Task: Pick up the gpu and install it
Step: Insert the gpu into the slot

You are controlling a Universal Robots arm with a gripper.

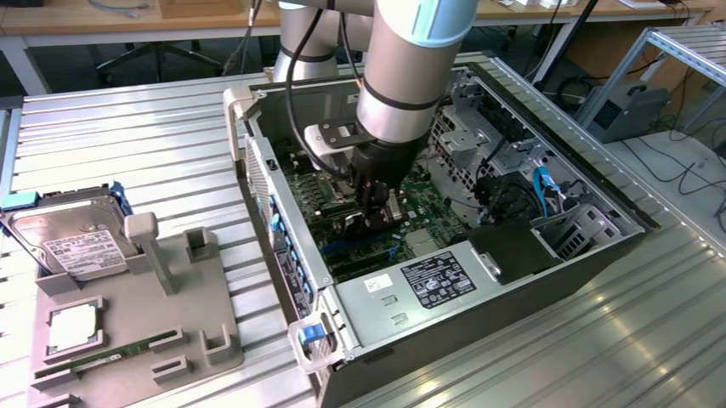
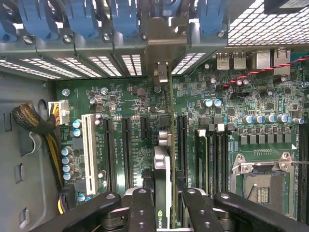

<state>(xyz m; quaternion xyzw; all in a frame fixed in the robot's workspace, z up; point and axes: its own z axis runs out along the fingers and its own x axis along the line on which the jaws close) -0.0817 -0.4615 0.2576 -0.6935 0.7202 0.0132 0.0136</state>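
With fingers [image 2: 141, 210] clamped on the gpu [image 2: 163, 169], hold it upright, square to the motherboard [image 2: 227, 121], and press evenly.

Robotics lab or workshop, judging by: ribbed metal counter [image 1: 125, 136] carrying an opened computer case [image 1: 386, 319] and grey parts fixture [image 1: 148, 314], robot arm [image 1: 397, 76] reaching in, wooden desks [image 1: 68, 21] beyond the counter's far edge, aluminium-profile frame [image 1: 669, 51], loose floor cables [image 1: 681, 161].

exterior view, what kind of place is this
Probably a robotics lab or workshop: a robot arm whose tool grips a gpu inside an open computer case, on a slatted metal table, with desks behind.
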